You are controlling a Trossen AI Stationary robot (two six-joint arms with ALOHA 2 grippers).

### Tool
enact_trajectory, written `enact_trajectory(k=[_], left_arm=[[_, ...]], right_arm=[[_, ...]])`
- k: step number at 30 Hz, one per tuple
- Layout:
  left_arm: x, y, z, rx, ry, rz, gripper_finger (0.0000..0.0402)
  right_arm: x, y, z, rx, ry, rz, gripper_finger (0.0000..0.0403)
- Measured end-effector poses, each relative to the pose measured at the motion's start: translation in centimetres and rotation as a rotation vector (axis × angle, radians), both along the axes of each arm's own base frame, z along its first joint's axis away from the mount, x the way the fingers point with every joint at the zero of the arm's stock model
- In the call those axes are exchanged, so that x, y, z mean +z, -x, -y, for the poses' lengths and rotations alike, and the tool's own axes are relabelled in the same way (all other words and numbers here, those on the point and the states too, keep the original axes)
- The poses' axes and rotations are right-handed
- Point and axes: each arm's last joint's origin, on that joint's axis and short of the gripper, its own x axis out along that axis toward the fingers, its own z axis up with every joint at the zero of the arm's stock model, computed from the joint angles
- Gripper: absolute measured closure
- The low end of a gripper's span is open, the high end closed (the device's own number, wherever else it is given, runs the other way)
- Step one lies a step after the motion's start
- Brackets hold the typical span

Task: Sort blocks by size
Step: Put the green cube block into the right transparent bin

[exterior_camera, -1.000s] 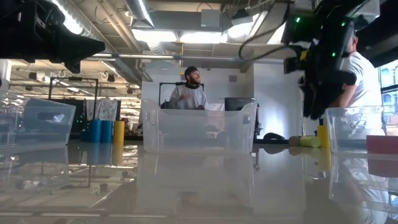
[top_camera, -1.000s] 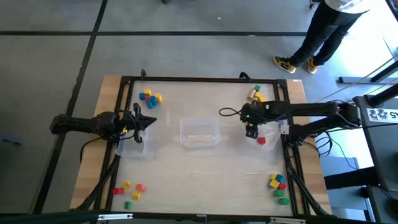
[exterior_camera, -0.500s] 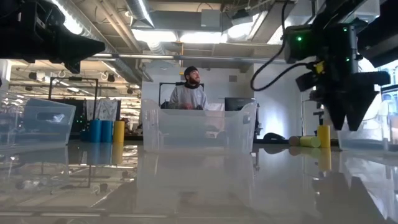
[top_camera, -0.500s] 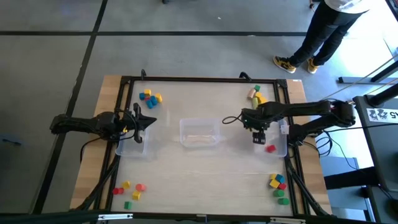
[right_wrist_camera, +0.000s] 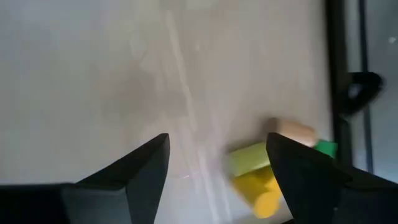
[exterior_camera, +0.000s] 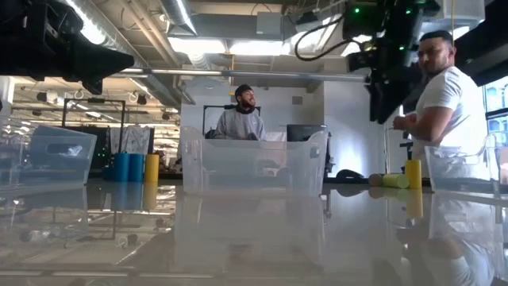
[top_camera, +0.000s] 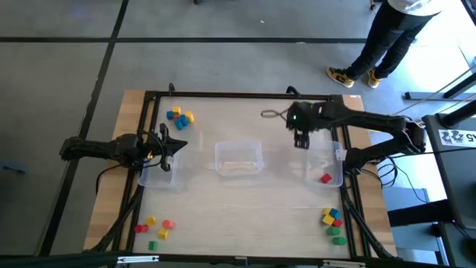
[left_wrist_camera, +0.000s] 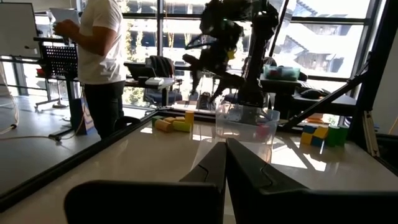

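Over the far right of the table: right gripper point(top_camera: 300, 141) hangs with its jaws wide and nothing between them, above bare table just short of the far right blocks point(top_camera: 306, 114).
Right wrist view: at and beyond the right-hand finger lie a green cylinder point(right_wrist_camera: 247, 158), a yellow one point(right_wrist_camera: 259, 190), a tan piece point(right_wrist_camera: 292, 131) and a green bit point(right_wrist_camera: 326, 148), touching one another in a tight cluster.
Left gripper point(top_camera: 165, 146): jaws shut on nothing, waiting at the left edge over the left bin point(top_camera: 160, 176).
Done so far: a single red block point(top_camera: 326, 178) lies in the right bin point(top_camera: 336, 181) at its near end; no other block shows in any bin.
Middle bin point(top_camera: 239, 158): appears to hold nothing, as far as the high and low views show.
Left bin contents: partly hidden by the arm; none visible.
Still loose, far left: a small group in blue, red and yellow point(top_camera: 178, 117).
Still loose, near left: scattered pieces in yellow, red and green point(top_camera: 157, 227).
Still loose, near right: a stacked-looking cluster in yellow, red, blue and green point(top_camera: 333, 223), inside the frame.
Progress: barely begun, judging by one block binned against four groups untouched.
Next step, likely: the right gripper lowers onto the far right cluster to take one piece.
Beyond the table: a person point(exterior_camera: 443, 103) stands at the far right.
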Motion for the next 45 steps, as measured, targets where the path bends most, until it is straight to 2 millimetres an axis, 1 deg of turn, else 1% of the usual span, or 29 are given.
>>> enact_trajectory(k=[4, 10, 14, 18, 23, 27, 31, 38, 45], left_arm=[[0.0, 0.0, 0.0, 0.0, 0.0, 0.0, 0.0396], [0.0, 0.0, 0.0, 0.0, 0.0, 0.0, 0.0396], [0.0, 0.0, 0.0, 0.0, 0.0, -0.003, 0.0396], [0.0, 0.0, 0.0, 0.0, 0.0, -0.003, 0.0396], [0.0, 0.0, 0.0, 0.0, 0.0, -0.003, 0.0396], [0.0, 0.0, 0.0, 0.0, 0.0, -0.004, 0.0396], [0.0, 0.0, 0.0, 0.0, 0.0, -0.003, 0.0396], [0.0, 0.0, 0.0, 0.0, 0.0, -0.004, 0.0396], [-0.1, 0.0, 0.0, 0.0, -0.001, -0.011, 0.0396]], right_arm=[[0.1, 1.0, 3.1, -0.068, 0.032, 0.015, 0.0129], [-0.6, 2.6, 7.7, -0.15, 0.047, 0.038, 0.013], [-1.9, 3.3, 10.7, -0.182, 0.028, 0.052, 0.013], [-3.9, 3.9, 13.5, -0.222, 0.018, 0.014, 0.013], [-6.3, 4.9, 16.0, -0.285, -0.003, -0.029, 0.013], [-7.8, 5.8, 17.4, -0.312, -0.021, -0.054, 0.013], [-8.5, 6.7, 18.3, -0.335, -0.034, -0.071, 0.013], [-8.6, 7.5, 18.7, -0.335, -0.043, -0.071, 0.013], [-8.6, 7.3, 18.6, -0.306, -0.08, -0.026, 0.013]])
